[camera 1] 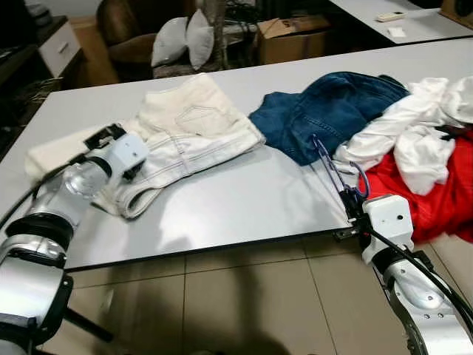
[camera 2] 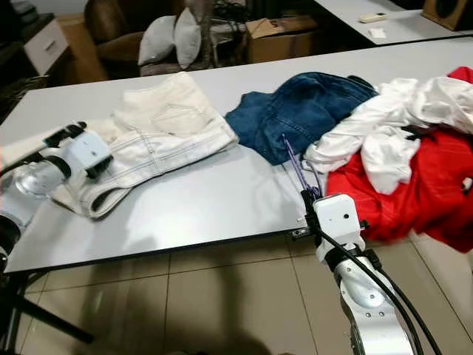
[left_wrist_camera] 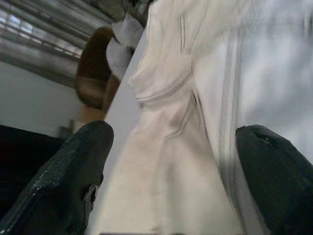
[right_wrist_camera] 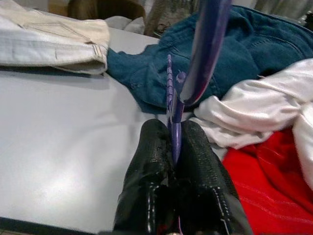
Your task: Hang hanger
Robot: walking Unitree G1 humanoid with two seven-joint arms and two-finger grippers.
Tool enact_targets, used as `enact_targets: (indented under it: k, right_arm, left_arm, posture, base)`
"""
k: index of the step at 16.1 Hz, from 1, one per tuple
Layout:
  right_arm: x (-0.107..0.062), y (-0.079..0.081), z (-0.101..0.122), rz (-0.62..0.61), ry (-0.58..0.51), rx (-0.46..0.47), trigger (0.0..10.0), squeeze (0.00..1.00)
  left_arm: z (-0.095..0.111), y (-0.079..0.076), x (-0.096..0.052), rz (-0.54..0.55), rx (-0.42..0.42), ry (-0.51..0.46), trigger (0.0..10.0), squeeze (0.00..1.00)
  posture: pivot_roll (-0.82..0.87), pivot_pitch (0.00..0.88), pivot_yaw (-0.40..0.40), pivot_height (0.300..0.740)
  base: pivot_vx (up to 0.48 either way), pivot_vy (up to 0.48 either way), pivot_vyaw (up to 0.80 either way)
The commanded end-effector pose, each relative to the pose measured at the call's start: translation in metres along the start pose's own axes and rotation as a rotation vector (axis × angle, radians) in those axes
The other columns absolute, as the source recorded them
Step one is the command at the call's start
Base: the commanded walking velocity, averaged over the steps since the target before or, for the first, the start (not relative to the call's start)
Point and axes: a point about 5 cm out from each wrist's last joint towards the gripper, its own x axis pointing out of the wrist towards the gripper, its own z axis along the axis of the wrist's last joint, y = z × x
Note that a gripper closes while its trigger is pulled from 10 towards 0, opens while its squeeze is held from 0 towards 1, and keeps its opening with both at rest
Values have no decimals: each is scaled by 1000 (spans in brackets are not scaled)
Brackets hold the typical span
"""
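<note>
- I find no text, label, brand, number or sign that I can read anywhere in these views.
- The cardboard box point(camera 1: 292, 37) at the far side shows no print I can make out.
- The small flat items point(camera 1: 390, 16) on the far right table are too small and blurred for any lettering to be told.

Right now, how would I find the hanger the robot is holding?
Start at the long grey table and go to its near edge, beside the red cloth. The thin purple plastic hanger sticks up from the right gripper, the only stiff, skinny thing among soft clothes.
</note>
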Motion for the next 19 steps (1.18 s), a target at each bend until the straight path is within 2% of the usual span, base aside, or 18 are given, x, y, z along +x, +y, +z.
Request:
enact_targets:
  k: [1, 2, 3, 5, 6, 7, 9, 11, 13, 14, 15, 16, 17, 19]
  right_arm:
    - [3, 5, -2, 26, 9, 13, 10000, 0]
    - [3, 5, -2, 28, 8, 12, 10000, 0]
    - [4, 5, -2, 28, 6, 10, 10000, 0]
    - [4, 3, -1, 27, 4, 5, 10000, 0]
    - [3, 2, -1, 26, 3, 1, 10000, 0]
    - [2, 2, -1, 26, 4, 0, 10000, 0]
    - [2, 3, 0, 24, 4, 1, 10000, 0]
    - [2, 2, 1, 22, 3, 1, 10000, 0]
    - [-2, 0, 2, 18, 6, -3, 10000, 0]
    - [-4, -1, 3, 17, 10, -6, 10000, 0]
    - [-6, -1, 3, 16, 14, -6, 10000, 0]
    - [-8, -1, 4, 21, 17, -7, 10000, 0]
    - [-9, 0, 4, 29, 22, -14, 10000, 0]
    - [-10, -3, 7, 25, 21, -11, 10000, 0]
  left_arm:
    - [12, -10, 4, -56, -84, -81, 10000, 0]
    - [24, -23, 9, -111, -171, -136, 10000, 145]
    - [39, -39, 15, -174, -248, -181, 10000, 1000]
    - [58, -58, 23, -235, -316, -227, 10000, 1000]
    - [69, -72, 29, -250, -313, -221, 10000, 1000]
    - [74, -82, 33, -236, -275, -188, 10000, 1000]
    - [76, -86, 36, -204, -267, -154, 10000, 1000]
    - [78, -88, 41, -122, -225, -84, 10000, 1000]
    - [73, -76, 44, 18, -234, 1, 10000, 1000]
    - [66, -72, 43, 63, -380, 56, 10000, 1000]
    - [64, -75, 43, 47, -520, 73, 10000, 1000]
    - [64, -84, 43, -20, -632, 79, 10000, 251]
    - [65, -91, 43, -63, -671, 88, 10000, 0]
    - [68, -100, 44, -114, -658, 96, 10000, 0]
  posture:
    - [-149, 0, 123, 740]
    - [-151, 0, 124, 740]
    - [-161, 0, 128, 740]
    - [-172, 0, 134, 740]
    - [-176, 0, 136, 740]
    - [-180, 0, 138, 740]
    - [-181, 0, 138, 740]
    - [-209, 0, 146, 740]
    - [-231, 0, 150, 740]
    - [-236, 0, 149, 740]
    - [-245, 0, 146, 740]
    - [-254, 0, 148, 740]
    - [-269, 0, 153, 740]
    - [-284, 0, 156, 740]
  base:
    - [0, 0, 0]
    - [0, 0, 0]
    - [0, 0, 0]
    - [0, 0, 0]
    - [0, 0, 0]
    - [0, 0, 0]
    - [0, 0, 0]
    - [0, 0, 0]
    - [0, 0, 0]
    - [0, 0, 0]
    - [0, 0, 0]
    - [0, 0, 0]
    - [0, 0, 0]
    - [0, 0, 0]
